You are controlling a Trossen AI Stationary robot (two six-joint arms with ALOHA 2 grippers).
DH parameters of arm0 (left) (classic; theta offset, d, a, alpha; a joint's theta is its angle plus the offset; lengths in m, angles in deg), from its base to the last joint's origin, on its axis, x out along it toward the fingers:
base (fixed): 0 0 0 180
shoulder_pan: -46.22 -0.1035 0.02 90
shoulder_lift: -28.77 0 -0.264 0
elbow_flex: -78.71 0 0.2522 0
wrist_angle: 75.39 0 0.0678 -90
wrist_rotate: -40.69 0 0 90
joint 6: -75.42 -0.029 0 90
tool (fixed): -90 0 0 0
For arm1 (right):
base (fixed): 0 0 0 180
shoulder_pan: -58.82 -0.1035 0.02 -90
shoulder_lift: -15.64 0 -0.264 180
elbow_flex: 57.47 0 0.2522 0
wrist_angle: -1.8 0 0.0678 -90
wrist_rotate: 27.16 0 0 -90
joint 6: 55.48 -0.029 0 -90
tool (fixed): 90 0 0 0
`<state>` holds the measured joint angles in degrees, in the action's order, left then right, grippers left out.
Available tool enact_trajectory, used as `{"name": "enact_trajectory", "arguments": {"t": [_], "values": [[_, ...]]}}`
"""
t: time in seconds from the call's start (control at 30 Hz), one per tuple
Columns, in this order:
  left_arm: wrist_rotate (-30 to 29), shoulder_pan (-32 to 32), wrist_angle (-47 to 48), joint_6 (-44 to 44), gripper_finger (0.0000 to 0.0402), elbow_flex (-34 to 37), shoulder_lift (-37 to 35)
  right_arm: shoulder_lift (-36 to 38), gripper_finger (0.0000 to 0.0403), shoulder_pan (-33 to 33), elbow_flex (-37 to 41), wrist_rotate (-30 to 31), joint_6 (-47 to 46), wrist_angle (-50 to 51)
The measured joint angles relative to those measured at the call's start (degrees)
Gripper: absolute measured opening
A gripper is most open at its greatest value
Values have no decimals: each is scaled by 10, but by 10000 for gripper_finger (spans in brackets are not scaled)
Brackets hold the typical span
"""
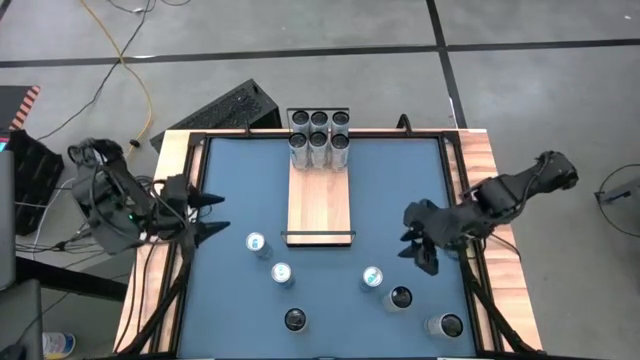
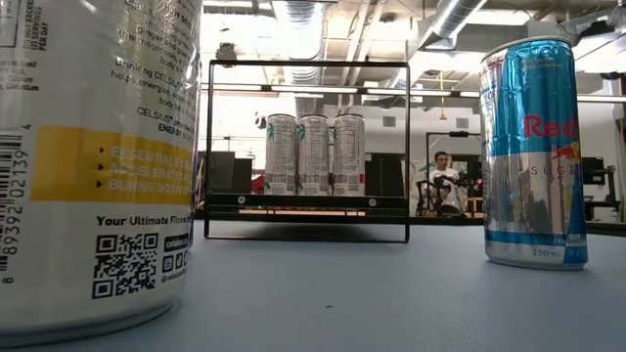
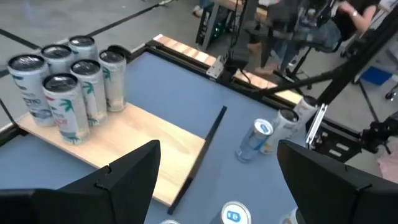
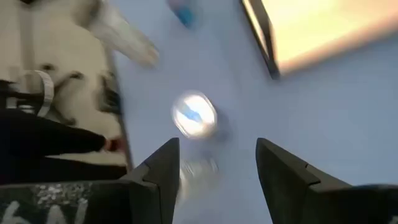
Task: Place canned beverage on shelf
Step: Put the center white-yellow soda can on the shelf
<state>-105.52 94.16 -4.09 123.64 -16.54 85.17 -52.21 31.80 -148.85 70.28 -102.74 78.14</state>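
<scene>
We are noting the right gripper (image 1: 424, 252), fingers parted and holding nothing, hovering just beside an upright blue-topped can (image 1: 373, 278) (nearer than the left arm), toward the shelf (image 1: 320, 205).

Six tall silver cans (image 2: 314, 154) stand on a black-railed wooden shelf (image 2: 307, 202); a blue-silver can (image 2: 534, 154) stands on the blue tabletop (image 2: 372, 293).
</scene>
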Motion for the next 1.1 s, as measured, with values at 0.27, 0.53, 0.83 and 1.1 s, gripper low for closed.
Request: {"name": "enact_trajectory", "arguments": {"t": [0.27,0.53,0.83,1.1], "values": [[1,-14,10,-65,309,0,-10,-35,180,-60,-22,10,-73,32],[55,-30,14,-28,309,0,-13,-46,171,-96,-63,69,-69,-23],[75,-84,14,-33,309,0,-85,-45,170,-81,-111,80,81,-106],[47,-108,13,-37,309,-1,-149,-40,170,-58,-196,122,340,-152]]}}
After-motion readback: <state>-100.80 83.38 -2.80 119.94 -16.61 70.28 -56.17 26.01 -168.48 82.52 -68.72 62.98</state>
